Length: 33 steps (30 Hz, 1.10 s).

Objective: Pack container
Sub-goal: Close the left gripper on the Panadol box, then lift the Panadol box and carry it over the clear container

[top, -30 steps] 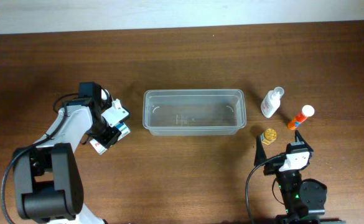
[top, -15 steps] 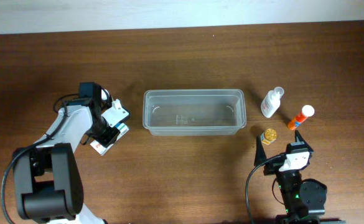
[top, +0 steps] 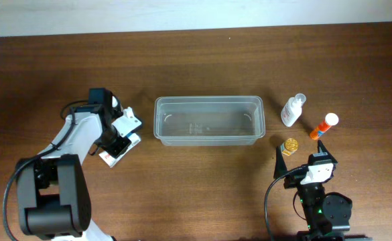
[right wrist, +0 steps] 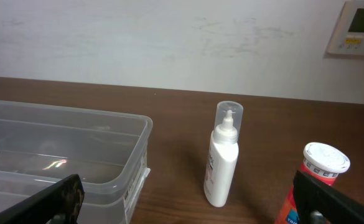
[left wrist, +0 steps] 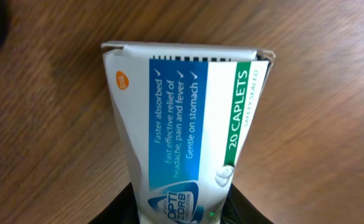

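The clear plastic container (top: 209, 121) sits mid-table and is empty; its corner also shows in the right wrist view (right wrist: 57, 155). My left gripper (top: 120, 138) is shut on a white and blue caplet box (top: 124, 127), left of the container; the left wrist view shows the box (left wrist: 188, 124) between the fingers, just above the wood. My right gripper (top: 302, 153) is open and empty near the front edge. A white spray bottle (top: 292, 110) and an orange tube with a white cap (top: 323, 126) stand right of the container, also in the right wrist view (right wrist: 222, 158) (right wrist: 315, 180).
A small gold-coloured item (top: 289, 145) lies between the container and my right gripper. A white wall runs behind the table (right wrist: 169, 43).
My left gripper has shifted slightly with the box, a little toward the container. The right arm has not moved.
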Motion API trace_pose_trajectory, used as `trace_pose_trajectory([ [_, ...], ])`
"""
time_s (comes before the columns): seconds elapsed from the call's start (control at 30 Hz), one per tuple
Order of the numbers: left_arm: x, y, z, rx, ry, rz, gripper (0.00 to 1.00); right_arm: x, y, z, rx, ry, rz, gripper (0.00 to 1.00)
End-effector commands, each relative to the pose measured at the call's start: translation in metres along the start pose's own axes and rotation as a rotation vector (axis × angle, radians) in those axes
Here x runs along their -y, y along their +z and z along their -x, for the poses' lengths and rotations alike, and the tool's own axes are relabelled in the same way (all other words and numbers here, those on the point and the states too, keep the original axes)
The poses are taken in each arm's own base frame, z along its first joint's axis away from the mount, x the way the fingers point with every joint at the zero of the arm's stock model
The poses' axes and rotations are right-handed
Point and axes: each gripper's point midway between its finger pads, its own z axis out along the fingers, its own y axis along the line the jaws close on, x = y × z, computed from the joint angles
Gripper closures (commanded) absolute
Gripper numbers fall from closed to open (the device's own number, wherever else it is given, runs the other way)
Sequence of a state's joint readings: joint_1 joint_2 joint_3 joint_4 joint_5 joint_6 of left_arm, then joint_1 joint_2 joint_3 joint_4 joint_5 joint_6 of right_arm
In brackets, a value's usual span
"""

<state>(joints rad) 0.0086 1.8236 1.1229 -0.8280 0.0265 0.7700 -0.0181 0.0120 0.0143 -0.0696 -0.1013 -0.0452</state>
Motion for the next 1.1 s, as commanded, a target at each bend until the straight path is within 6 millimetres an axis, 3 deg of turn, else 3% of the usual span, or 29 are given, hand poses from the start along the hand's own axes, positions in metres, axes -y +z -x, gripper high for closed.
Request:
trace_pose_trajectory([
  [0.0,-0.003,-0.012,0.019,0.038,0.026,0.008,0.67,0.003,0.0,-0.003,-0.001,0.002,-0.017,0.02],
  [0.67,-0.04,-0.115,0.094,0.201,0.063,0.173,0.67,0.003,0.0,-0.003,-0.001,0.002,-0.017,0.02],
  [0.9,-0.033,-0.16,0.138,0.314,0.138,0.248,0.67,0.003,0.0,-0.003,-0.001,0.002,-0.017,0.02],
  [1.07,-0.016,-0.175,0.161,0.36,0.208,0.267,0.66,0.003,0.0,-0.003,-0.001,0.002,-0.017,0.02],
])
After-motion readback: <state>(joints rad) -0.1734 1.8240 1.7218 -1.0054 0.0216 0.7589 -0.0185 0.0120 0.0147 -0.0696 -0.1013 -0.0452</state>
